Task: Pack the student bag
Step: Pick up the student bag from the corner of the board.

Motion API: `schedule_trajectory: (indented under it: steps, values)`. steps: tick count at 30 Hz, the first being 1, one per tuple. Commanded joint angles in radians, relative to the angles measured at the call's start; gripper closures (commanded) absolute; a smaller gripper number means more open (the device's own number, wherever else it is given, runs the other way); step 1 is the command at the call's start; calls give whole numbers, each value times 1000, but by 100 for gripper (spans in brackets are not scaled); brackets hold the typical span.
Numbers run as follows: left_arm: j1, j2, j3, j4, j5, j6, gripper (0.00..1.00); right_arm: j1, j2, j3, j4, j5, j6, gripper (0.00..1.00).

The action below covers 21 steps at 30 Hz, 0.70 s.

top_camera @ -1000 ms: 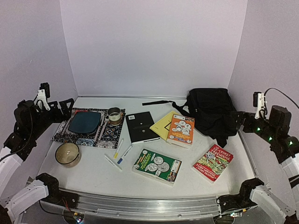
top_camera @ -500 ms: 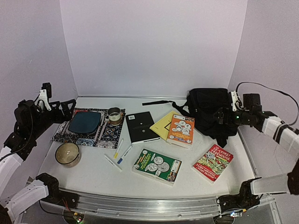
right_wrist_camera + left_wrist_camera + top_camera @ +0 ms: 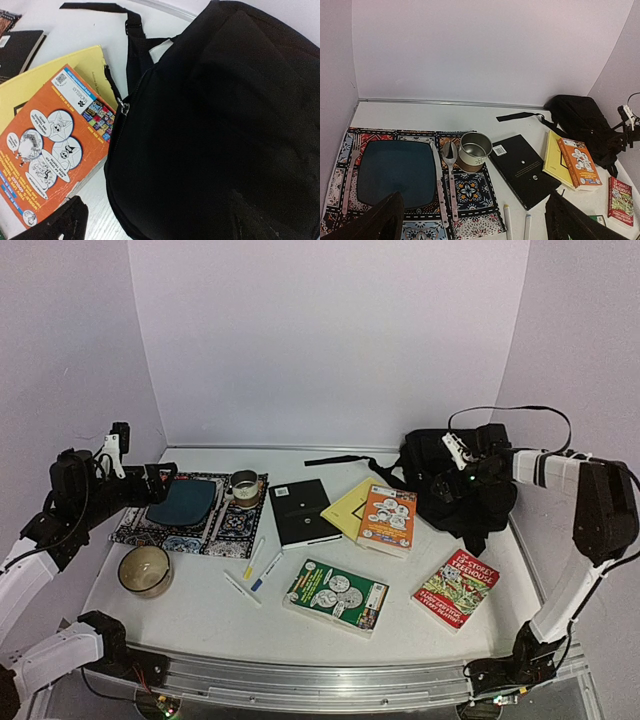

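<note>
Bag (image 3: 462, 480), apparently zipped, lies at the far right of the desk (image 3: 200, 610), against an orange book (image 3: 388, 518). The right gripper (image 3: 155, 210), jaws apart, hovers over it and is not yet lined up with the zipper pull (image 3: 123, 108). The left gripper (image 3: 470, 220), jaws apart, hangs near the placemat (image 3: 470, 195).

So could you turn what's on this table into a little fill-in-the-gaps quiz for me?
The orange book rests partly on a ____ book.
____ pens lie on the table in front of the black notebook.
The right gripper hangs open above the ____ student bag.
Missing words: yellow, three, black.
</note>
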Motion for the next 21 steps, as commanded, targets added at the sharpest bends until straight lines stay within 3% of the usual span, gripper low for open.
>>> schedule_trajectory:
  steps: [1, 6, 9, 16, 18, 21]
  values:
    - [10, 4, 57, 4, 34, 21, 1, 10, 102, 75, -60, 2, -122, 2]
    - [10, 34, 60, 4, 77, 22, 1, 10, 212, 138, -74, 41, -169, 7]
    - [9, 40, 57, 2, 95, 25, 0, 19, 263, 190, -151, -4, -179, 27]
    - [9, 53, 58, 3, 126, 27, 1, 122, 219, 172, -196, -5, -160, 92]
    - [10, 59, 59, 2, 143, 25, 1, 158, 188, 155, -199, -3, -146, 100]
    - [10, 66, 62, 3, 160, 21, 1, 206, 143, 145, -215, 9, -122, 100]
